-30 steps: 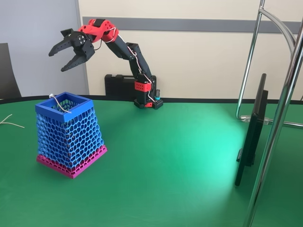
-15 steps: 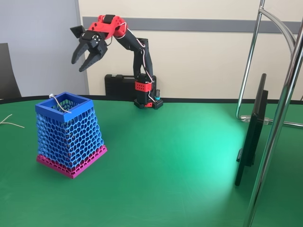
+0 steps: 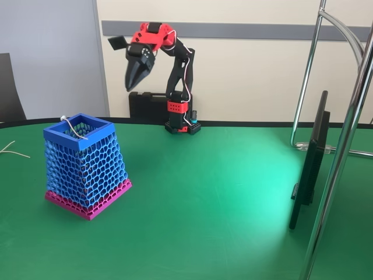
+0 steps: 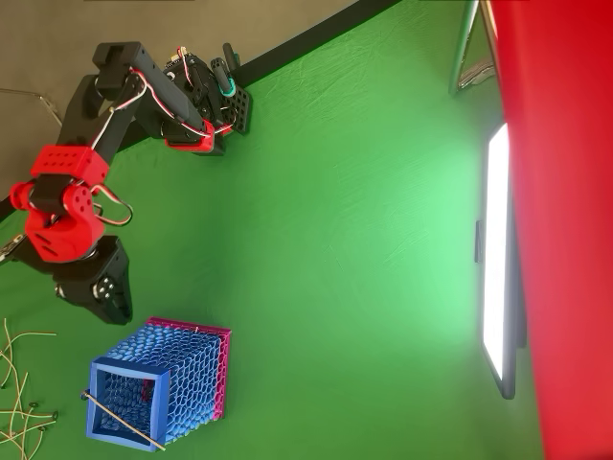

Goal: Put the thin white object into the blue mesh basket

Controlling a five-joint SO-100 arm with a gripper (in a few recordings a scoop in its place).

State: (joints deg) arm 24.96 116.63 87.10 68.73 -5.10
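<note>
Red and black, the arm folds high above its base at the back of the table, the gripper (image 3: 134, 79) pointing down with fingers together and holding nothing; the thin white object (image 3: 74, 128) lies across the rim of the blue mesh basket (image 3: 87, 166), well apart from the gripper. Green cloth covers the table (image 3: 221, 198); a cream wall stands behind, a black case (image 3: 145, 105) against it. Seen from overhead, loose white strands (image 4: 19, 383) lie beside the basket (image 4: 158, 388).

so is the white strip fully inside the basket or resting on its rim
Resting on the rim: the white strip spans the blue basket's opening from mid-side to near a corner, one end poking past it.
</note>
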